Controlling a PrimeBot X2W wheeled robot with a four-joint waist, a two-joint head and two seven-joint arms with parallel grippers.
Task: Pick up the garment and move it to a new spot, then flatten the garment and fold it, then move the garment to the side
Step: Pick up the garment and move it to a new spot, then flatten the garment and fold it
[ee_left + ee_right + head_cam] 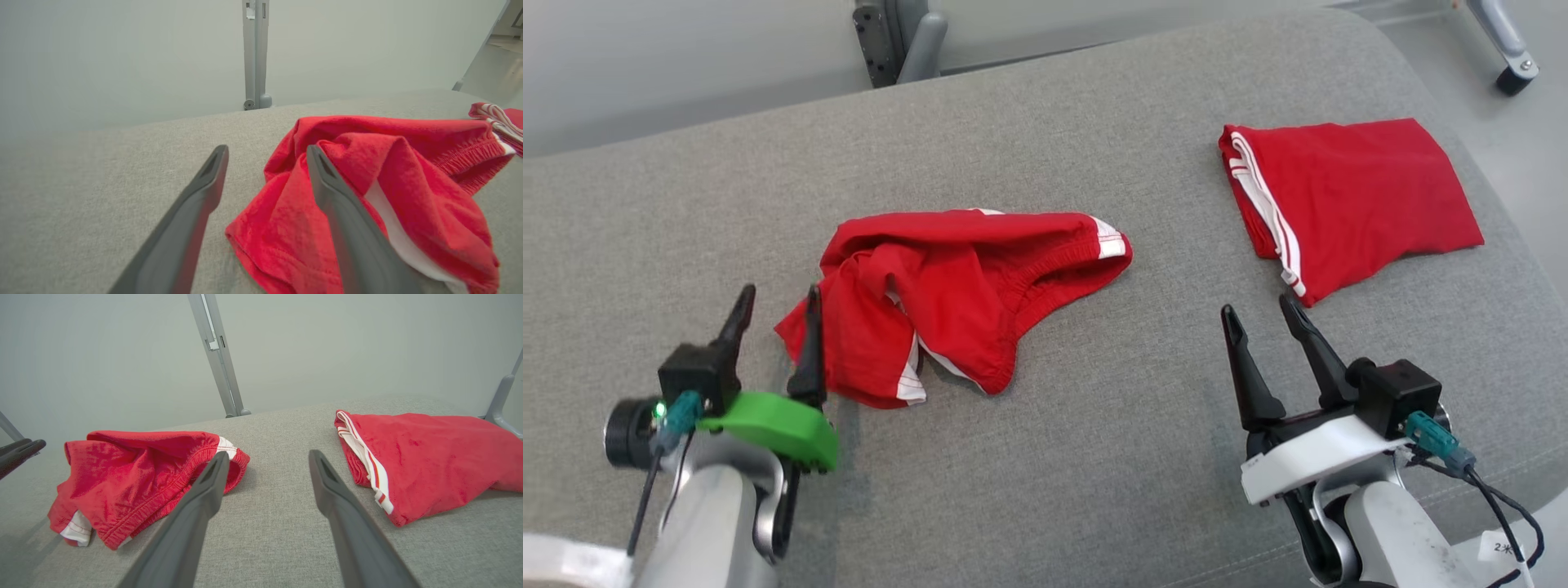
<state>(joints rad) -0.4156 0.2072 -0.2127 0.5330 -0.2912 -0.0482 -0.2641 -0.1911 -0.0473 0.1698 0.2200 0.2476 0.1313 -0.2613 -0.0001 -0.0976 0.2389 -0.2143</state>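
Observation:
The garment [964,278] is a pair of red shorts with white side stripes, lying crumpled near the middle of the grey padded table [1094,457]. My left gripper [780,292] stands open at the garment's left edge. Its right finger is above the red cloth and nothing is between the fingers. The left wrist view shows the garment [408,171] bunched to the right of my open left gripper [266,150]. My right gripper [1256,305] is open over bare table to the right of the garment. In the right wrist view my right gripper [268,454] has the garment [135,473] to its left.
A second red garment [1356,192], folded flat, lies at the far right of the table, and is also seen as the folded garment [429,457]. The table's rounded far edge [1045,61] borders a pale floor. A wheeled metal leg [1511,57] stands beyond the right corner.

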